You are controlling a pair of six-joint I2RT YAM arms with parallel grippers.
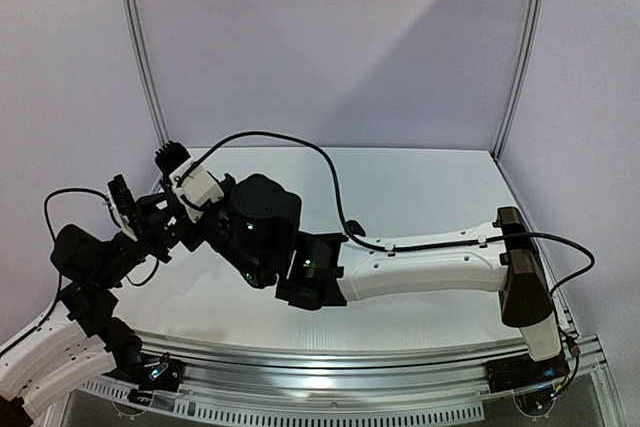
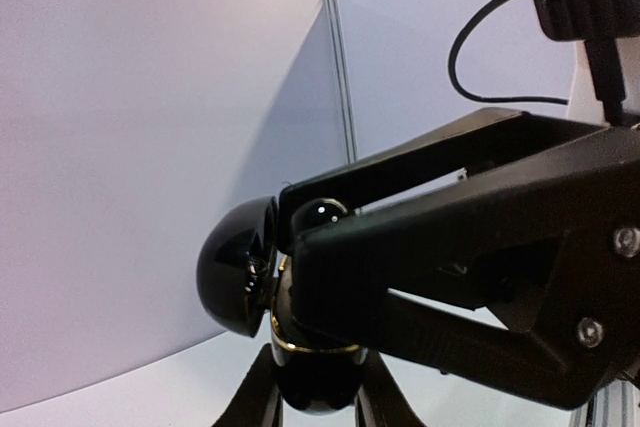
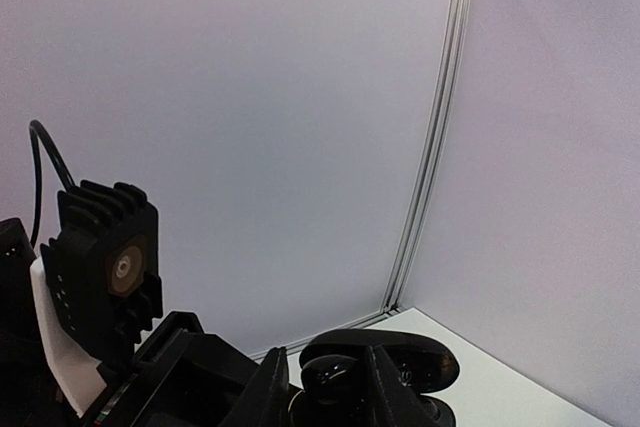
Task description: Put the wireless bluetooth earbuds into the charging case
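Both hands are hovering above the counter (image 1: 420,187): the left hand (image 2: 300,237) is clamping the open black case (image 2: 235,269), an earbud (image 2: 320,213) sitting inside; the right hand (image 3: 326,372) is straddling it, grip unclear.

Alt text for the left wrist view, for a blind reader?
The left gripper is clamped on a glossy black charging case with a gold rim, its domed lid open toward the left, against white walls. The right gripper flanks the case from the right.
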